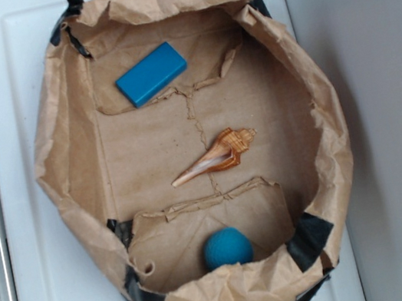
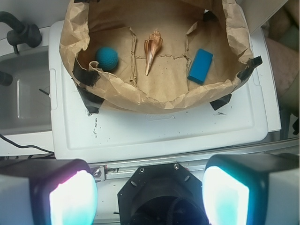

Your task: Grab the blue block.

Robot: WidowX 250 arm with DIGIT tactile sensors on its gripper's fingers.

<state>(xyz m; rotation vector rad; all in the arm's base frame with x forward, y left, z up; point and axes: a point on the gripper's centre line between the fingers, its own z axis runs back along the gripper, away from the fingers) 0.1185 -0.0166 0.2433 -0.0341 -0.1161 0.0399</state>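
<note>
The blue block [image 1: 151,73] lies flat on the floor of a crumpled brown paper bag [image 1: 66,135], in its upper left part in the exterior view. The wrist view shows the same block [image 2: 200,66] at the right inside the bag [image 2: 140,96]. My gripper [image 2: 149,194] is open, its two pale glowing pads [image 2: 72,199] spread wide at the bottom of the wrist view with nothing between them. It hangs well back from the bag, over the robot's black base. The exterior view does not show the gripper.
A round teal ball [image 1: 227,248] and a tan spiral seashell [image 1: 216,157] also lie in the bag. The bag rests on a white tray [image 2: 154,136]. A metal rail [image 2: 197,161] runs along the tray's near edge. A grey sink-like basin [image 2: 23,89] sits to the left.
</note>
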